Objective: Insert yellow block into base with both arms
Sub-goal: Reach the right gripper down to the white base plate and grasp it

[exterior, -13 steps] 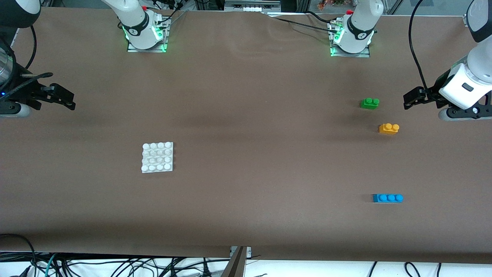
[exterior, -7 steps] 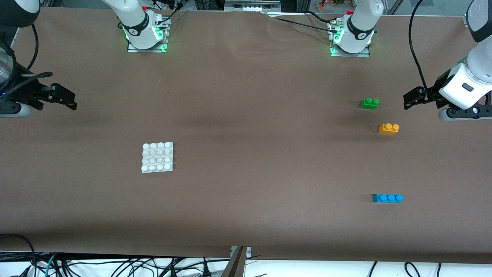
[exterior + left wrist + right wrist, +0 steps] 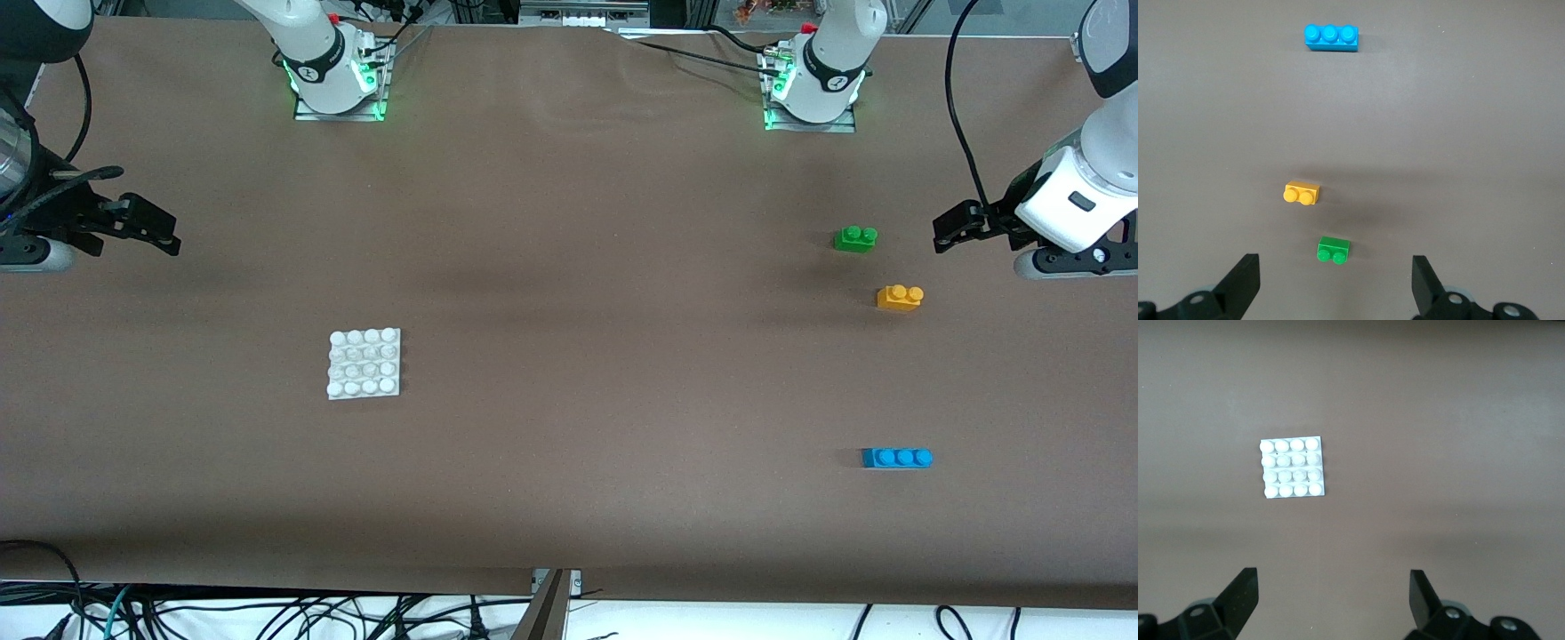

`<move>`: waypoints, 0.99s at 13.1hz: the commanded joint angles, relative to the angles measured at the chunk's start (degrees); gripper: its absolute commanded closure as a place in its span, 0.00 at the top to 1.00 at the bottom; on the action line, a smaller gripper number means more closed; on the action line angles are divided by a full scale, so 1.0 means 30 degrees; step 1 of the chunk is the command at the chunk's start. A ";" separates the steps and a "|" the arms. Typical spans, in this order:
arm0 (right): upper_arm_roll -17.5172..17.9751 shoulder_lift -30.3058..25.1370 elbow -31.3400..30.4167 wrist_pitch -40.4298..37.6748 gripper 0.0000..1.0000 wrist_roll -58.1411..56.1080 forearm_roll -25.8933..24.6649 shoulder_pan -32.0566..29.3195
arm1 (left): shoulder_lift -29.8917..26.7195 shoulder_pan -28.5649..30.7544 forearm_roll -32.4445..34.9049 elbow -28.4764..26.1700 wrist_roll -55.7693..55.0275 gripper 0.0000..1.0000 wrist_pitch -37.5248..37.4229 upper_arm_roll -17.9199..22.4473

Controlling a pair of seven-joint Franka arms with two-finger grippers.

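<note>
Nothing is picked up yet: with both my left gripper (image 3: 949, 233) and right gripper (image 3: 153, 233) jaws spread empty, I must next descend on the yellow block (image 3: 899, 297) lying on the worktop (image 3: 605, 356) between green and blue bricks, well apart from the base (image 3: 364, 363).

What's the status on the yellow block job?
Both grippers, left and right, open, empty, waiting. Yellow block untouched, apart from base. Nothing between them.

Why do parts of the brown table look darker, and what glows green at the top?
Front view: soft broad shadows band the table, darkest along its near edge; green lights glow at both arm bases. Wrist views: even light, with a faint shadow beside the yellow block.
</note>
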 commanded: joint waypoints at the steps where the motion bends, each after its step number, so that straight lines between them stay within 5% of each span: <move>1: 0.0375 0.0430 0.0471 -0.0027 1.00 0.0279 0.0211 0.0277 | -0.0012 -0.0064 -0.0406 0.0360 -0.0175 1.00 -0.0390 0.0086; 13: 0.0405 0.4292 0.0383 0.1226 1.00 0.0279 0.0240 0.1097 | -0.0012 -0.0034 -0.0406 0.0360 0.0059 1.00 -0.0419 0.0115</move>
